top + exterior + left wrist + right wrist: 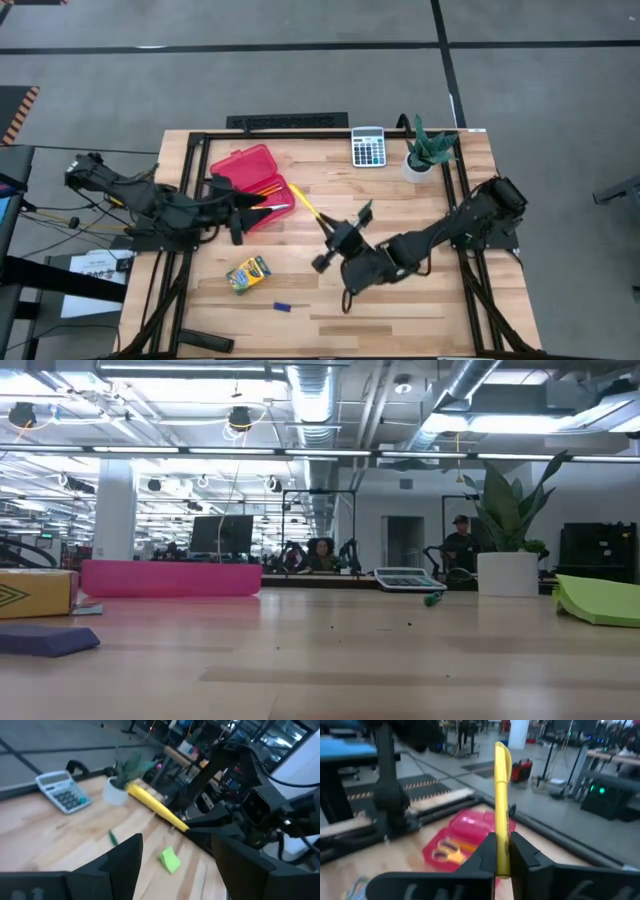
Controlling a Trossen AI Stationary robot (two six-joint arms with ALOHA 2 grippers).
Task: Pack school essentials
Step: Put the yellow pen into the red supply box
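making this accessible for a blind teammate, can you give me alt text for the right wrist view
The right gripper holds a yellow marker upright, its jaws shut on the lower end. Beyond it on the wooden table lies an open red case with yellow-handled scissors inside, and the left arm stands at the table's far side.

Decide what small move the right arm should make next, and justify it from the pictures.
Probably carry the yellow marker on toward the open left gripper and hand it over. The right gripper is shut on the marker above the table, and the left gripper is open and raised across from it.
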